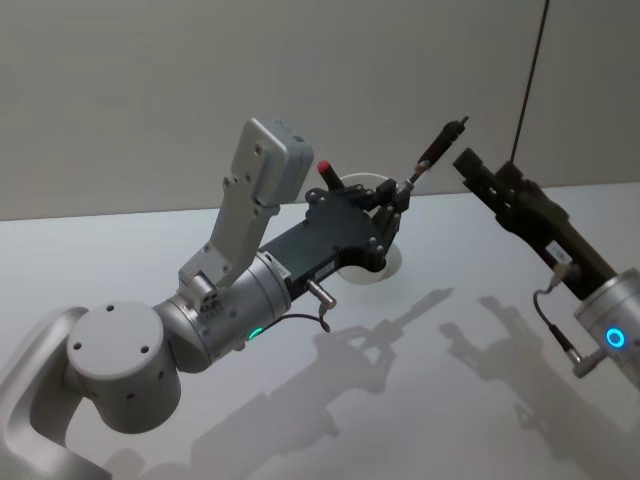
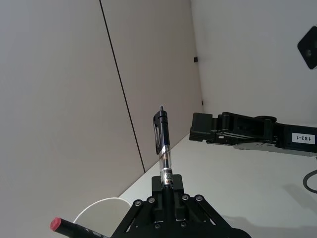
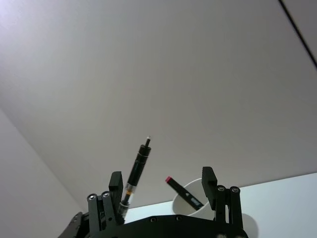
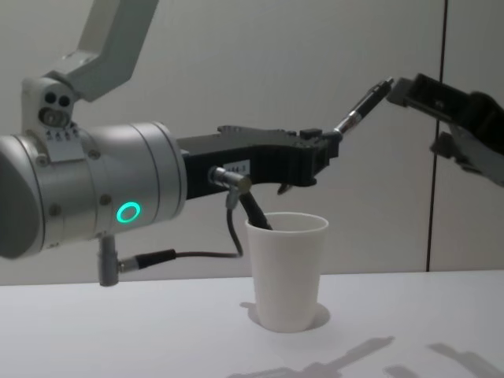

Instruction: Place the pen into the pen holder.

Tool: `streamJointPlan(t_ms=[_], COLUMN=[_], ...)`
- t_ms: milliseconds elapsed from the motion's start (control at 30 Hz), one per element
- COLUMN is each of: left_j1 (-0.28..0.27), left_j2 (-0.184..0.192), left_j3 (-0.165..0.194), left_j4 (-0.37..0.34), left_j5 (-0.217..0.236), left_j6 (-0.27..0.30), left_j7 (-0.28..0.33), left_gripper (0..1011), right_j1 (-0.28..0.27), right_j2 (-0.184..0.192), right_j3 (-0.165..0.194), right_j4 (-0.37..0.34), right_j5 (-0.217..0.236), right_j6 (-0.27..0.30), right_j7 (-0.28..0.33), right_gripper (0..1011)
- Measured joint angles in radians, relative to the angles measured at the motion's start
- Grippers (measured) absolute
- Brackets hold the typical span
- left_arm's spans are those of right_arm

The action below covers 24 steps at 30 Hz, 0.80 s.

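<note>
**Pen held over the pen holder**

The left hand [image 4: 329, 143] is clamped on the lower end of the pen [image 4: 362, 105]. The pen slants up from its fingertips toward the right hand. Just below the left hand, the pen holder [image 4: 287, 276] stands on the counter [image 4: 118, 331], and a red-capped marker [image 3: 181, 191] leans inside it. The right hand [image 4: 417, 118] is at the pen's upper end with its fingers apart. I cannot tell whether one finger touches the pen.

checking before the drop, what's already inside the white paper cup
A dark marker with a red cap leans inside the paper cup, capped end above the rim. The cup's wall hides anything lower down. The left gripper holds the pen higher up.
</note>
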Motion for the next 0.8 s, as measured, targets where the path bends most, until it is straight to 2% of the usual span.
streamJointPlan(t_ms=[200,367,567,800], left_j1=[0.0,0.0,0.0,0.0], left_j2=[0.0,0.0,0.0,0.0], left_j3=[0.0,0.0,0.0,0.0], left_j4=[0.0,0.0,0.0,0.0], left_j5=[0.0,0.0,0.0,0.0], left_j6=[0.0,0.0,0.0,0.0], left_j7=[0.0,0.0,0.0,0.0], left_gripper=[121,121,121,121], right_j1=[0.033,0.049,0.06,0.07], right_j2=[-0.006,-0.007,-0.009,-0.015], right_j3=[-0.003,-0.004,-0.005,-0.005], right_j4=[0.017,0.023,0.026,0.03], right_j5=[0.042,0.065,0.091,0.133], right_j6=[0.059,0.087,0.107,0.118], right_j7=[0.042,0.054,0.049,0.013], right_gripper=[1001,1001,1001,1001])
